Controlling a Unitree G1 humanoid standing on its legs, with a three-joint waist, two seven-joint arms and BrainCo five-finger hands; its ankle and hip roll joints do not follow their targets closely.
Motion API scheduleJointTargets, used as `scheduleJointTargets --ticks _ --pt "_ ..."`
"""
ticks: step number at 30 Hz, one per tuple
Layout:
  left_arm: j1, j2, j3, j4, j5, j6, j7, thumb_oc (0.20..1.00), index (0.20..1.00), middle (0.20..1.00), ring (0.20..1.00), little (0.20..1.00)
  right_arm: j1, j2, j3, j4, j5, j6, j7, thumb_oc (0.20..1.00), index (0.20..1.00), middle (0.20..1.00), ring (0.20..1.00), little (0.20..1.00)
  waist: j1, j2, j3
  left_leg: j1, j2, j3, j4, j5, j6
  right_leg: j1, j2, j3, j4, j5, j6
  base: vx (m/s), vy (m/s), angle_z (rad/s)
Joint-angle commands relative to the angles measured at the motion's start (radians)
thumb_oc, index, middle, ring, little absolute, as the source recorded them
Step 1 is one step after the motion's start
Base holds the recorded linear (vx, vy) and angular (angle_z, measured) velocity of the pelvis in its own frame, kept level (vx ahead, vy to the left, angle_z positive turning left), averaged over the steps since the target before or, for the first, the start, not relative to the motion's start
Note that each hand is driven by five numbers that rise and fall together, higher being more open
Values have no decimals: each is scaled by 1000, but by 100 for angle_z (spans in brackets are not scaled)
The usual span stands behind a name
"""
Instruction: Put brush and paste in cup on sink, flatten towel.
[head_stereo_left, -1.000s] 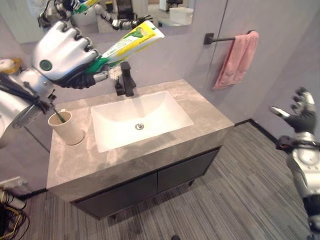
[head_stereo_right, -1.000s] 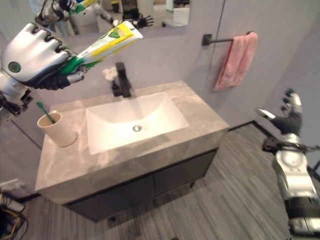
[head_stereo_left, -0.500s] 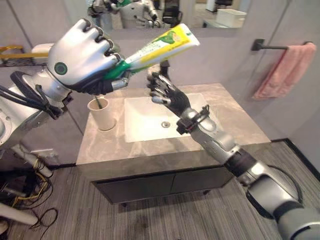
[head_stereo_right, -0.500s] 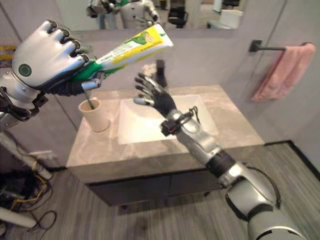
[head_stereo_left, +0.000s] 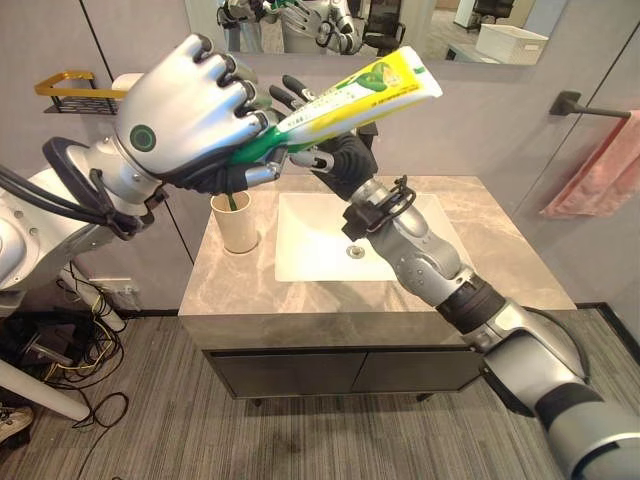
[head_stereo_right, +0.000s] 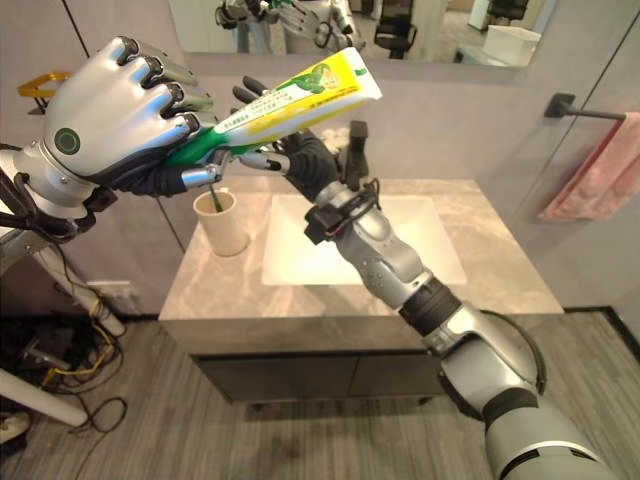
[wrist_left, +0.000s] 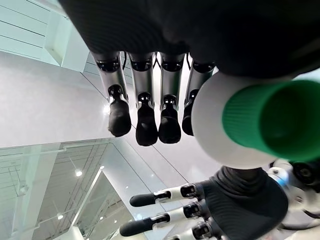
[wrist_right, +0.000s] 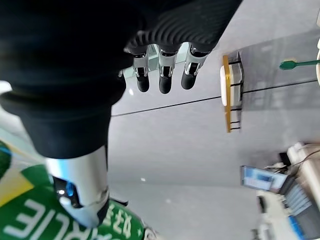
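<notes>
The left hand was raised high above the table, its fingers curled tight around the green-capped end of the toothpaste tube, which slanted up toward the mirror. The right hand had reached in just under the tube with fingers spread and straight, touching or nearly touching it. The green toothbrush stood in the cup beside the sink, and the pink towel hung bunched on its bar at the far right.

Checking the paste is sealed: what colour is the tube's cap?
Green, on the toothpaste tube in the left hand; clearest in the left wrist view, cap.
</notes>
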Motion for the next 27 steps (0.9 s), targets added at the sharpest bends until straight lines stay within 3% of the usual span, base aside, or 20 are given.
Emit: scheduleJointTargets --ticks 1,12,19,27 --pt "-17 -11 -41 43 -4 4 -8 200 200 200 200 200 -68 46 -52 -124 20 -105 42 1000 1000 1000 1000 1000 4 -30 -29 72 1 -11 7 -72 -29 -1 -154 -73 9 43 135 0 0 0" --pt "97 -101 41 101 -60 -3 -50 200 200 200 200 200 -45 46 -25 -236 46 -84 99 1000 1000 1000 1000 1000 -10 -37 -32 82 4 4 7 -77 -27 -5 -149 -55 9 39 134 13 6 -2" --pt "184 -146 137 118 -81 4 -55 200 200 200 200 200 -29 -16 -15 -263 18 -58 116 1000 1000 1000 1000 1000 -23 -40 -36 88 10 14 7 -80 -30 -7 -144 -46 9 35 132 6 -2 -3" --pt "203 -199 162 149 -73 15 -54 200 200 200 200 200 -27 -25 -3 -266 2 -36 134 1000 1000 1000 1000 1000 -30 -43 -35 92 13 19 7 -82 -31 -6 -141 -41 9 32 129 2 0 -1"
